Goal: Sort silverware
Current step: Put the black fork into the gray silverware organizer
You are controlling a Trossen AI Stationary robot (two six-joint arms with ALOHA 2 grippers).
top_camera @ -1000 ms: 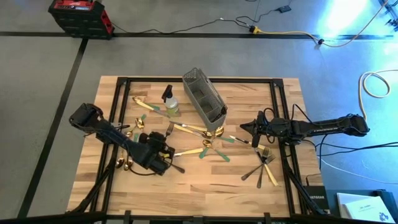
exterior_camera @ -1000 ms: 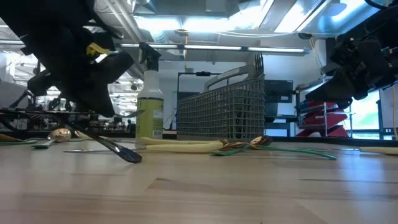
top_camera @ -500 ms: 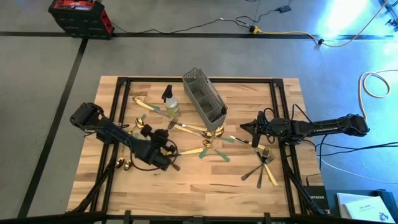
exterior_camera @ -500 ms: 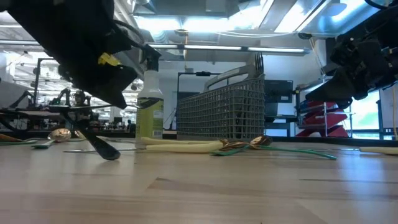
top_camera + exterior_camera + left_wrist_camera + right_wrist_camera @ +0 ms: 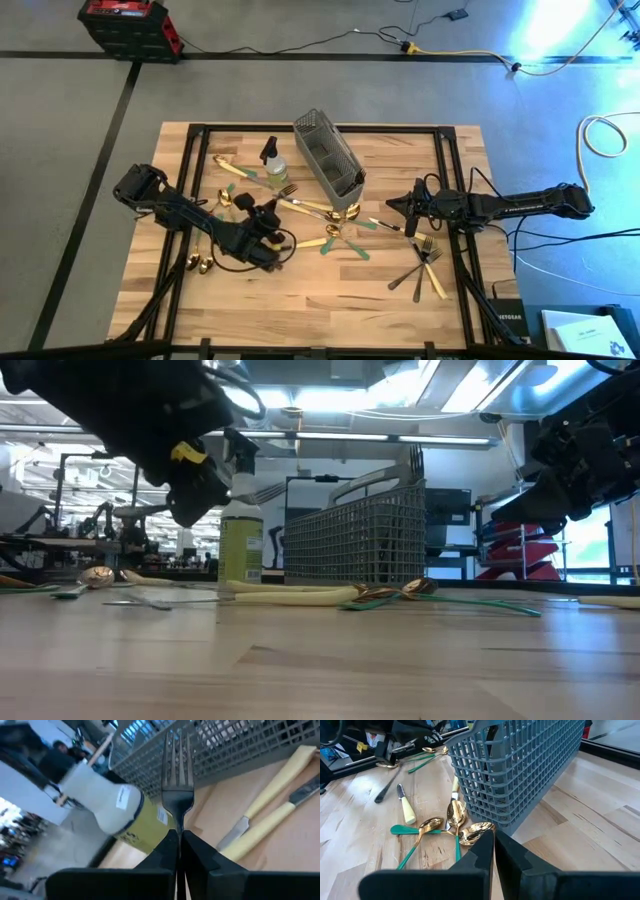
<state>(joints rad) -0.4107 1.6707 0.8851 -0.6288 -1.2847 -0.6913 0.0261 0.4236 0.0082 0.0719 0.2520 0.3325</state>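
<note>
One dark fork [image 5: 178, 780] sits pinched in my left gripper [image 5: 179, 851], tines forward, lifted beside the spray bottle [image 5: 274, 165] and near the mesh caddy [image 5: 328, 164]. I'd keep it level and line up over a compartment before lowering. My right gripper [image 5: 493, 851], clamped empty, waits beside the caddy. Other silverware [image 5: 330, 228] litters the wooden table [image 5: 330, 300]; cables cross the grey floor.

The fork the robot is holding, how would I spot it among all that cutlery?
Find the grey mesh caddy mid-table, then the spray bottle beside it. Just in front of the bottle, the left gripper is shut on a dark fork, its tines pointing toward the caddy. It alone is lifted off the wood.
</note>
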